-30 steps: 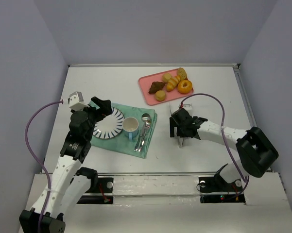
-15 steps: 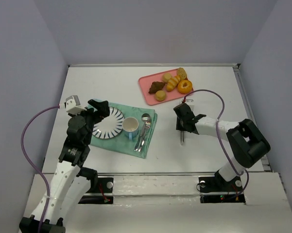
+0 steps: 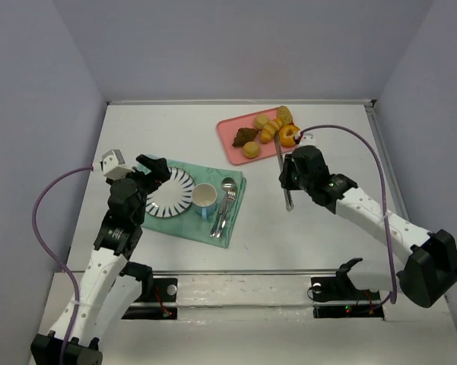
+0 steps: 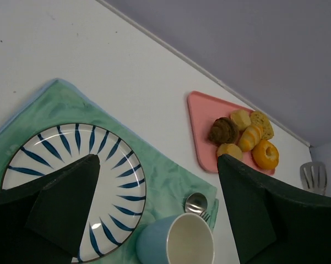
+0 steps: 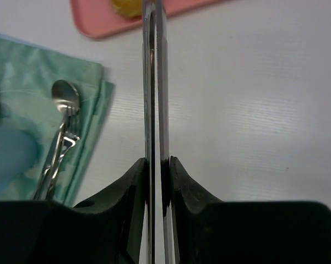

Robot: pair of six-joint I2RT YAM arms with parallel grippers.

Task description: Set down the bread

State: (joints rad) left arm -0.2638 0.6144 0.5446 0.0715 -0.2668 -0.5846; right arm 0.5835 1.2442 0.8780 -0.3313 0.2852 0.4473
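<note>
The bread lies on a pink tray: a round golden bun and a dark brown wedge pastry. The left wrist view also shows the bun and the brown pastry. My right gripper is shut on metal tongs, held off the table with their tips pointing at the tray's near edge. In the right wrist view the tongs run straight up from between my right gripper's pads. My left gripper hovers open over the striped plate.
A green cloth carries the blue-striped plate, a blue cup, and a spoon and fork. An orange donut, a croissant and other small buns share the tray. Walls enclose the table on the left, back and right.
My right gripper has shut on the tongs, lifted them off the table and swung them up towards the tray. The left arm has shifted only slightly.
</note>
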